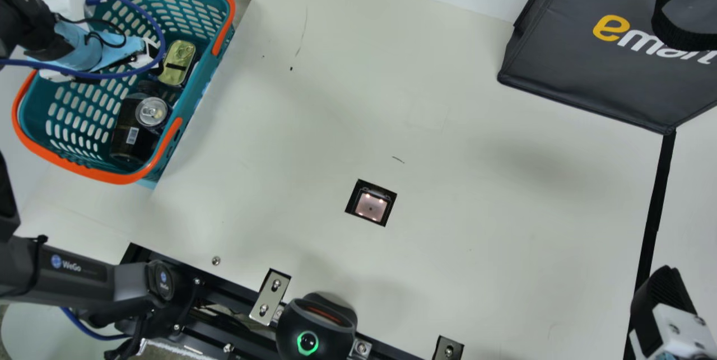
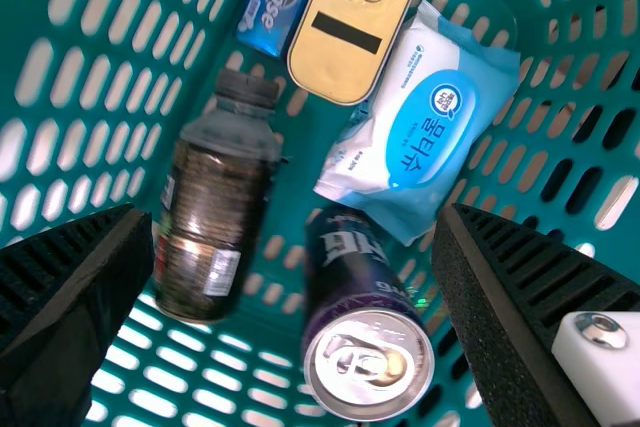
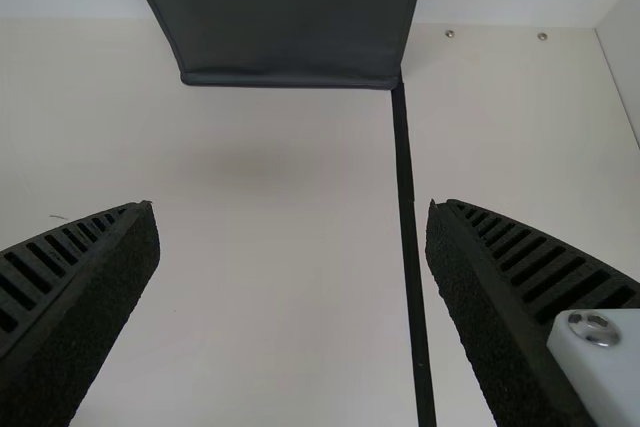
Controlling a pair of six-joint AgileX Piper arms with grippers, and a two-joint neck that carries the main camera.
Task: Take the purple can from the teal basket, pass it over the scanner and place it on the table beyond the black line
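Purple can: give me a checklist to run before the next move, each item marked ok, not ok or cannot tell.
1. Purple can inside the teal basket: ok.
2. Left gripper open: ok.
3. Left gripper lined up on the can alone: not ok; the dark bottle also appears between its fingers.
4. Can free of the blue-and-white pack: cannot tell; they lie very close.
5. Scanner window lit: ok.
6. Right gripper away from the black line: not ok; it overlaps the line in the main view.
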